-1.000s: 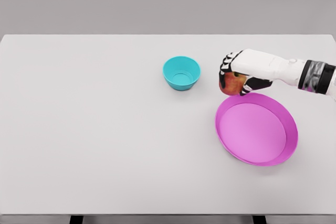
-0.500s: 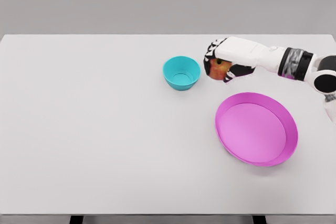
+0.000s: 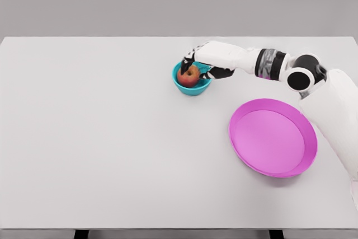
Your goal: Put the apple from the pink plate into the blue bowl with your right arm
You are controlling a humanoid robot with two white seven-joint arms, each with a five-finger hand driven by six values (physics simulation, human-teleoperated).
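Head view showed my right hand [image 3: 202,62] reaching in from the right side, with its arm stretched across the white table [image 3: 84,138] to the blue bowl [image 3: 192,86]. The apple [image 3: 189,75] sat inside the bowl, and it seemed to rest on the bowl's bottom, though I could not see the contact itself. My hand lay just behind and to the right of the apple, over the far rim of the bowl. My fingers [image 3: 188,63] were bent around the top and the back of the apple, but I could not tell if they were gripping it or had already loosened.

The relation that mattered for me was this: the apple lay below and a little to the left of my palm, so I judged that the hand should open and go up and back to the right, without dragging the bowl.

The pink plate [image 3: 273,137] stood empty, well apart, nearer to me on the right. My left arm was not visible.
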